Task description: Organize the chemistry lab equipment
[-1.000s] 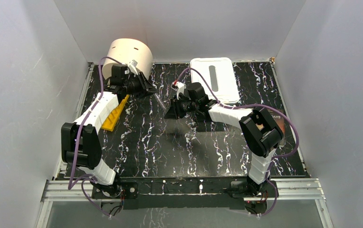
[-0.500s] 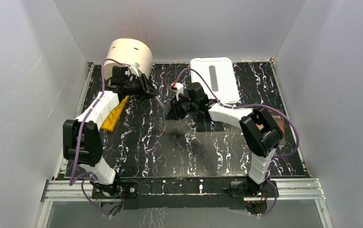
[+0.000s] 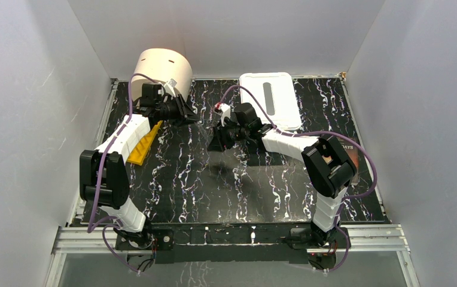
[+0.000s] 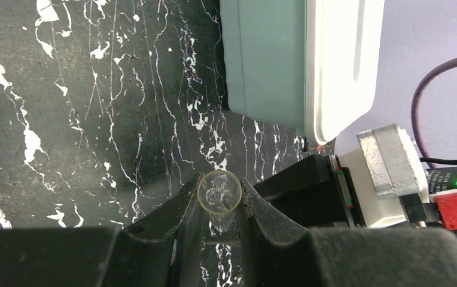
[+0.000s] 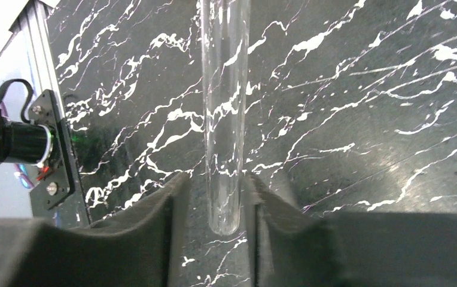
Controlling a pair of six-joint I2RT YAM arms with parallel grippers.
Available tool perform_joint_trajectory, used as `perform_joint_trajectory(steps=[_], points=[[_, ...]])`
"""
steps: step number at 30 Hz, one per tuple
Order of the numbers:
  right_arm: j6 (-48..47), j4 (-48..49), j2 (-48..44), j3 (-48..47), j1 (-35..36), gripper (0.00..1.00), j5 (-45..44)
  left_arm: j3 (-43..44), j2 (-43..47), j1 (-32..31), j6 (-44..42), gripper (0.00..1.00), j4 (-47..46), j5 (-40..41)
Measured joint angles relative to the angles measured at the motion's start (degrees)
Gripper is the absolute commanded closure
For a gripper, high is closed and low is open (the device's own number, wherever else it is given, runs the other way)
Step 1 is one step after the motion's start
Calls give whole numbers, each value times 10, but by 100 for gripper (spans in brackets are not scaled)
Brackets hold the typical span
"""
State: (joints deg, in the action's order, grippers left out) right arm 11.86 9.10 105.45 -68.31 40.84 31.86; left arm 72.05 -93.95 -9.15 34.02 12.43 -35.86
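Test tube (image 5: 223,119): where is it, and who has it?

Up off the counter (image 3: 184,179), as far as I can tell, spanning the gap between the two arms near the middle back. The left pincer (image 4: 220,185) is clenched on the open mouth end, a finger pressed to each side of the rim. The right pincer (image 5: 218,178) straddles the rounded bottom end, but I see a sliver of gap at each finger, so I judge it released and merely standing round the glass.

Which way does its long axis run?

From above, roughly ten o'clock to four: mouth at the left pincer, bottom at the right one. The glass is nearly invisible in that view, so the wrist cameras carry that reading.

So what does the next move turn on?

On the rack (image 3: 142,145). It lies at about eight o'clock from the left pincer, half hidden under that forearm, so the left arm is far nearer. The tube would have to swing upright, bottom down, to drop into a hole.

Room?

Bare dark marbled counter beneath and toward six o'clock. The white box (image 3: 271,98) sits at one o'clock from the right pincer, apart from the tube.
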Motion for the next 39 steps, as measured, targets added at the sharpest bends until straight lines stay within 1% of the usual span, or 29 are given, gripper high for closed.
perform_joint_trajectory(steps=[3, 4, 6, 11, 14, 21, 25, 30, 39], points=[[4, -2, 0, -7, 0, 31, -5, 0, 2, 0, -11, 85, 0, 18], [5, -2, -1, -8, 0, 28, -7, 0, 4, 0, -16, 85, 0, 28], [7, -3, -5, -8, 0, 27, -16, 0, 10, 0, -26, 85, 3, 51], [15, -9, -25, -15, 0, 26, -43, 0, 47, 0, -60, 85, 23, 140], [19, -9, -41, -21, 0, 30, -59, 3, 74, 0, -86, 84, 40, 204], [16, -13, -60, -25, -3, 33, -71, 24, 126, 0, -148, 83, 73, 388], [14, -22, -60, -25, -5, 33, -73, 37, 137, 5, -178, 83, 76, 460], [14, -27, -60, -25, -7, 34, -73, 51, 137, 27, -209, 83, 74, 501], [12, -38, -76, -24, -8, 34, -76, 66, 130, 94, -223, 83, 52, 511]])
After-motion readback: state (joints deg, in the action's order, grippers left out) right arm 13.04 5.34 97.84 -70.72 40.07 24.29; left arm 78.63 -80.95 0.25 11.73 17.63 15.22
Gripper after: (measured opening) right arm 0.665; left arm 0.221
